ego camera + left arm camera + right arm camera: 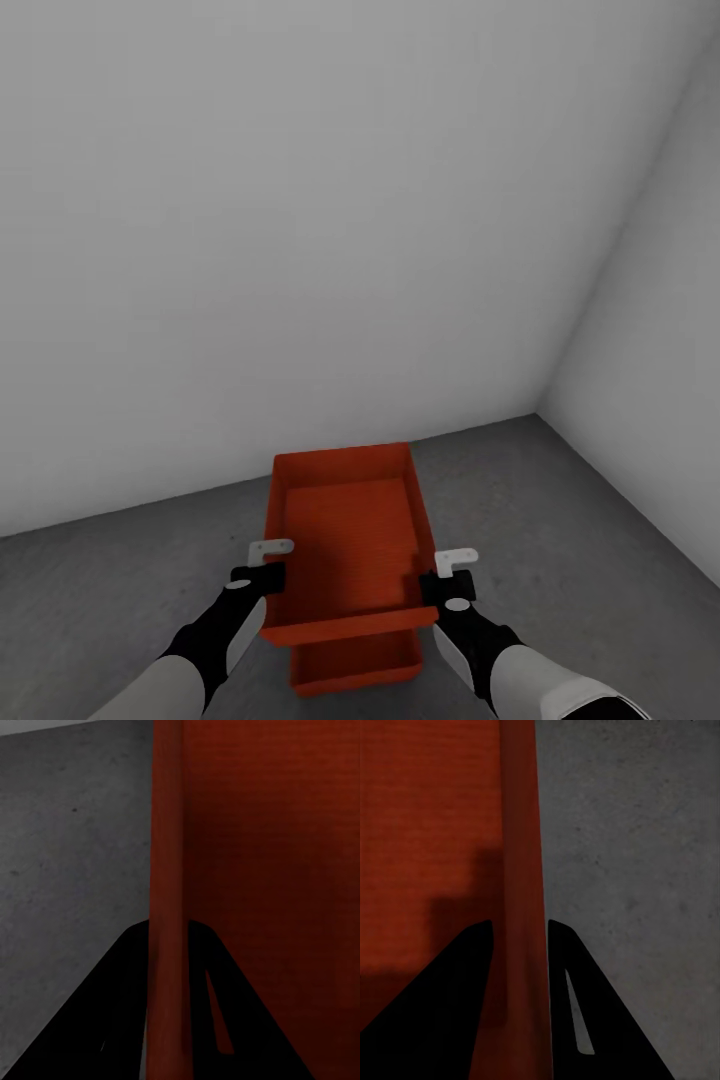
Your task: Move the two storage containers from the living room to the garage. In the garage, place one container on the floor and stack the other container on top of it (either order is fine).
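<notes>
I am in the garage, holding one orange-red storage container [345,535] by its two long walls. My left gripper [265,578] is shut on its left wall [169,870]. The right gripper [437,585] is shut on the right wall [521,862]. In both wrist views the rim runs between the black fingers. The second storage container [355,665] lies directly beneath on the grey concrete floor [560,540], its near end sticking out toward me. I cannot tell whether the upper container rests on it.
A plain white wall [300,250] stands close behind the containers. A second wall [660,350] meets it in a corner at the right. Bare concrete floor spreads to both sides of the bins.
</notes>
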You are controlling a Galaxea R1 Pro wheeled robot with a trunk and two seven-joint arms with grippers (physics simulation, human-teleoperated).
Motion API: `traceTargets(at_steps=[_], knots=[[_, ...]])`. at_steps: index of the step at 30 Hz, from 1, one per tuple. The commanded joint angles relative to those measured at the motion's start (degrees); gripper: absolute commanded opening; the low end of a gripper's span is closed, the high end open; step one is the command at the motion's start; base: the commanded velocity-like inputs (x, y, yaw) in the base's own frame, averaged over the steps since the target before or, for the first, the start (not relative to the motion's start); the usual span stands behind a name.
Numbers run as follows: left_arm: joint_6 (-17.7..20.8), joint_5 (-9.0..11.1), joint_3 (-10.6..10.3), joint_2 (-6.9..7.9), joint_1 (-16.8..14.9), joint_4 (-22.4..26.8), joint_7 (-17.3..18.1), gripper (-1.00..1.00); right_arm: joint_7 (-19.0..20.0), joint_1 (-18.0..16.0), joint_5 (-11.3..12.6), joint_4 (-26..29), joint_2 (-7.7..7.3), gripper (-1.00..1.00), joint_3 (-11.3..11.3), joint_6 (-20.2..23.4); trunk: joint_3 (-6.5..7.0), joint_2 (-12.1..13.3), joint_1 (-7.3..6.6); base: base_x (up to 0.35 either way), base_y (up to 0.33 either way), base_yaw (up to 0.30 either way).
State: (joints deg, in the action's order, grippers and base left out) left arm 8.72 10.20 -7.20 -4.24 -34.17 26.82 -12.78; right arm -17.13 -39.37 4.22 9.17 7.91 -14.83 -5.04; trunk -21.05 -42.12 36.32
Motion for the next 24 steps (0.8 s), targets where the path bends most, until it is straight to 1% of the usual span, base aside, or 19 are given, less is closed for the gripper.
traceTargets(at_steps=[1,24], knots=[[0.42,2.01,0.7,-0.86,-0.04,2.63,-3.48,-1.0,0.07,-0.01,0.89,-0.2,2.09,-1.0,1.39,-0.48,-0.07,-0.06,0.01,0.0,0.0,0.016],[0.48,2.08,0.62,-1.14,-0.02,2.97,-3.48,-1.0,0.17,-0.01,0.9,-0.2,2.09,-1.0,1.46,-0.64,-0.06,-0.06,0.01,0.0,0.0,0.001]])
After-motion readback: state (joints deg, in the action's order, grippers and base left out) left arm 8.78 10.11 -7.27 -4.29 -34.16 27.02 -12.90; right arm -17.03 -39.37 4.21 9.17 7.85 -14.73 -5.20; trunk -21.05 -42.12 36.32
